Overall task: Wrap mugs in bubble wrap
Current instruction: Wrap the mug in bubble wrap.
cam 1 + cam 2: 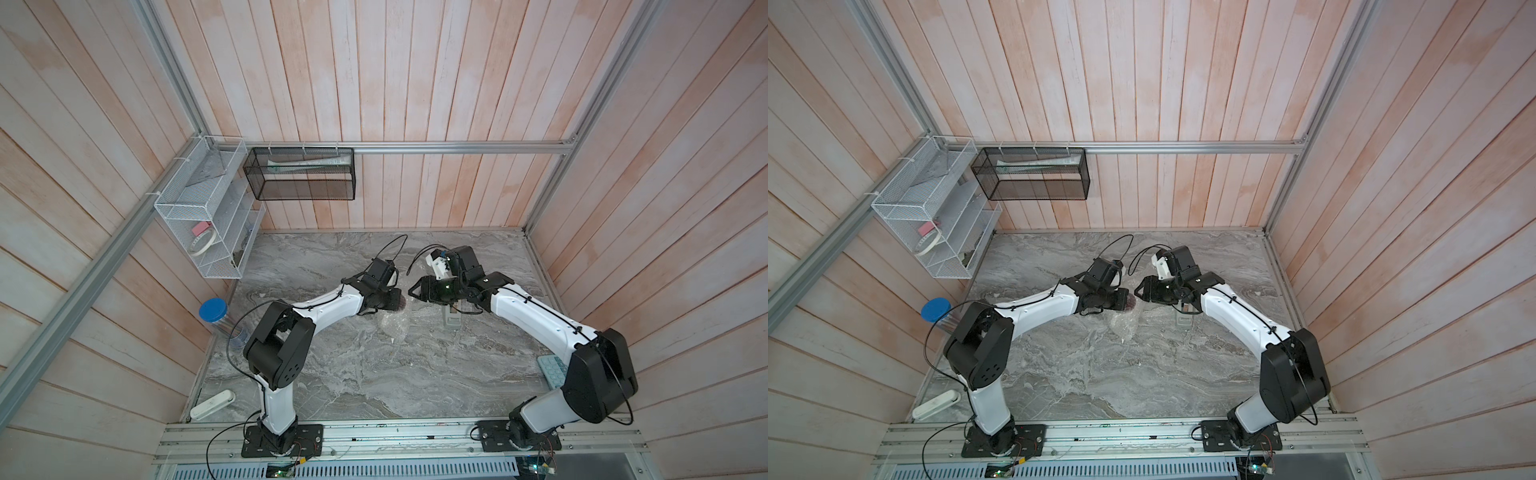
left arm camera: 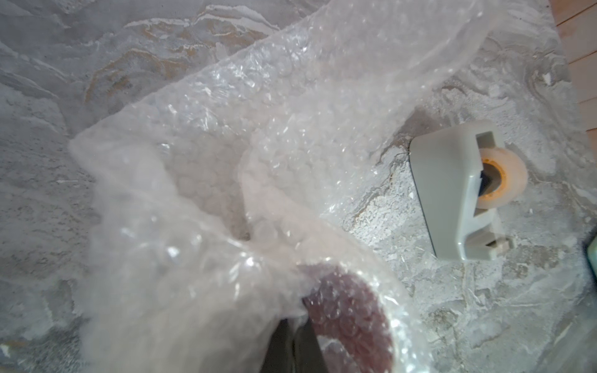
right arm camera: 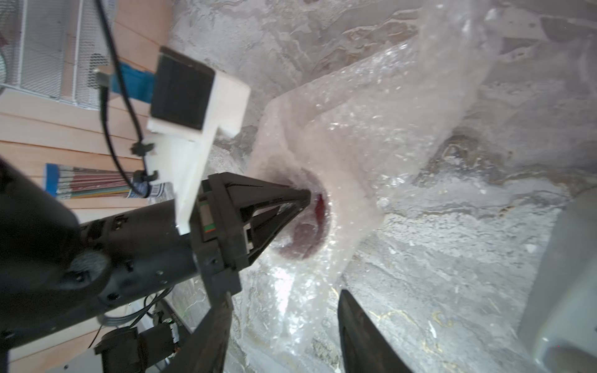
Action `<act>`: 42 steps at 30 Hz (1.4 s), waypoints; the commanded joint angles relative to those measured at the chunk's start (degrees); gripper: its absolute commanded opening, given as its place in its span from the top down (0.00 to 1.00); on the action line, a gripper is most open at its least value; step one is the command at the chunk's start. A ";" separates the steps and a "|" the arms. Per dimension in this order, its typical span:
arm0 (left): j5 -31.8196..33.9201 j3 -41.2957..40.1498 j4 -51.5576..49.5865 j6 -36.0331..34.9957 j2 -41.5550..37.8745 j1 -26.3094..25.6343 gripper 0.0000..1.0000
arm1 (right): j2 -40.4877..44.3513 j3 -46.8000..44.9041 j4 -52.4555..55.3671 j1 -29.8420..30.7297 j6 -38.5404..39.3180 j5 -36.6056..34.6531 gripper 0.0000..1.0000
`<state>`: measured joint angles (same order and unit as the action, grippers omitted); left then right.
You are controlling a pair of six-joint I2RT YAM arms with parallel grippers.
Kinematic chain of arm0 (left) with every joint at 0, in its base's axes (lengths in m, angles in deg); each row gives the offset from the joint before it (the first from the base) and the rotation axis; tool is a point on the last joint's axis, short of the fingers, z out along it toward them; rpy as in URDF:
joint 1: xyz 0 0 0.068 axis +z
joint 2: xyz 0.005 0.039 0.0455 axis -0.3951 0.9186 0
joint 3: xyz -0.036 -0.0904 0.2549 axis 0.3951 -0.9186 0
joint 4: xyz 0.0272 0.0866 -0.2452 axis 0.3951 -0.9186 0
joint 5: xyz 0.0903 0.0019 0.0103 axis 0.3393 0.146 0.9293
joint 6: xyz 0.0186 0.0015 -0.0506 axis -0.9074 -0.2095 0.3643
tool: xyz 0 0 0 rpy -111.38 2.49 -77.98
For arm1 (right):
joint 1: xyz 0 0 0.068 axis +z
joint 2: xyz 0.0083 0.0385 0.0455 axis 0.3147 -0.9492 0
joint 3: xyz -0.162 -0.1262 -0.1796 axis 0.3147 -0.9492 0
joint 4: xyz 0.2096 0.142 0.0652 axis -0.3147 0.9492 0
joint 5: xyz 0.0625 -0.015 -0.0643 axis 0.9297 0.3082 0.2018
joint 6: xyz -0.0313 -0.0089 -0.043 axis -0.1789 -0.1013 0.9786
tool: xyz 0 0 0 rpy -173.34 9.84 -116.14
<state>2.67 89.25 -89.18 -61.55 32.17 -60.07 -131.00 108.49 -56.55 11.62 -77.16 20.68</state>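
Mug (image 3: 307, 234) under bubble wrap (image 3: 371, 129), rim seemingly in closed left gripper (image 3: 303, 197); right gripper (image 3: 287, 295) agape.

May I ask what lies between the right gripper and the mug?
Crinkled bubble wrap and the left gripper fill the stretch from the right gripper to the mug, as the right wrist view shows.

Grey marble table (image 1: 374, 374) bears crumpled bubble wrap (image 2: 226, 145) beside tape dispenser (image 2: 452, 193).

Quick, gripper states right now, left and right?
Left gripper: closed, pinching the bubble wrap at the mug rim.
Right gripper: open, holding nothing.
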 commanded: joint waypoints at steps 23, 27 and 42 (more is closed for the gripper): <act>-2.49 -0.39 2.90 -2.02 4.87 -0.74 1.00 | -14.46 1.04 -18.89 -12.83 0.79 3.73 0.26; -2.84 -0.80 3.25 -2.20 4.87 -0.73 1.00 | -18.64 2.23 -21.92 -12.75 -0.35 6.03 0.28; -3.10 -2.41 4.30 -2.40 3.96 -0.62 1.00 | -24.36 3.79 -31.54 -12.63 -2.33 8.82 0.41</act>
<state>0.77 89.22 -83.89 -63.01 34.95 -60.46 -152.95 110.54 -87.28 -1.13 -79.85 28.74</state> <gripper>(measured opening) 0.048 0.587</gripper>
